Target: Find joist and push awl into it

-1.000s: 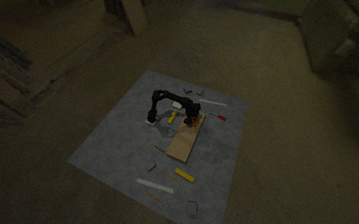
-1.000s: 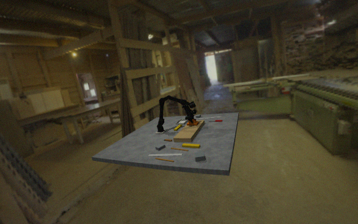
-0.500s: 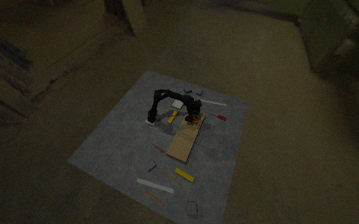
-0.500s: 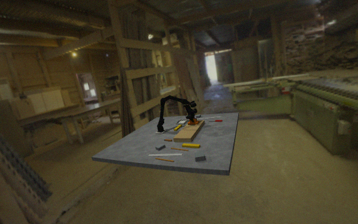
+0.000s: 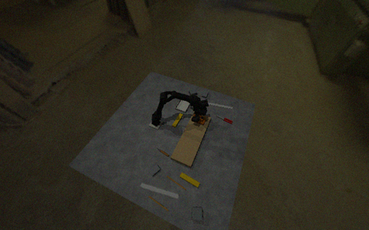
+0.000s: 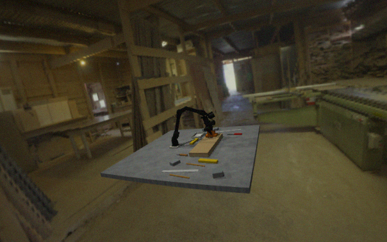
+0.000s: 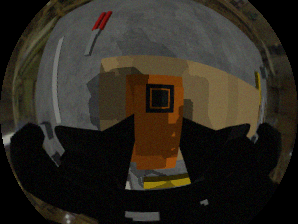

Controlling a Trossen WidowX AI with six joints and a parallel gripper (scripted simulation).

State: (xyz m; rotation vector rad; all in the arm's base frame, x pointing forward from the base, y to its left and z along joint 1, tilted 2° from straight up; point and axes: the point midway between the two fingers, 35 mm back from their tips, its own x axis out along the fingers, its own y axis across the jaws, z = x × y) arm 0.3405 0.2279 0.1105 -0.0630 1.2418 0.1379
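Observation:
My gripper (image 5: 201,118) (image 6: 211,133) (image 7: 154,117) is shut on the orange stud finder (image 5: 203,121) (image 6: 209,136) (image 7: 155,137), at the far end of the tan floor panel (image 5: 188,148) (image 6: 205,148) (image 7: 222,95). Its small square screen (image 7: 160,98) is dark, with no green showing. Whether its base touches the panel I cannot tell. A pale tray (image 5: 183,106) (image 6: 198,135) lies behind the arm, to the left of the panel's far end. What looks like the awl (image 5: 164,152) (image 6: 182,155), with a brown handle and thin point, lies left of the panel's near end. The joist is hidden.
A red-handled tool (image 5: 227,120) (image 6: 237,134) (image 7: 102,20) lies right of the panel. Yellow bars (image 5: 178,120) (image 5: 190,180) lie by the arm and before the panel. White strips (image 5: 159,191) (image 5: 221,106), pencils (image 5: 176,183) (image 5: 159,203) and grey blocks (image 6: 175,162) (image 6: 218,175) also lie about.

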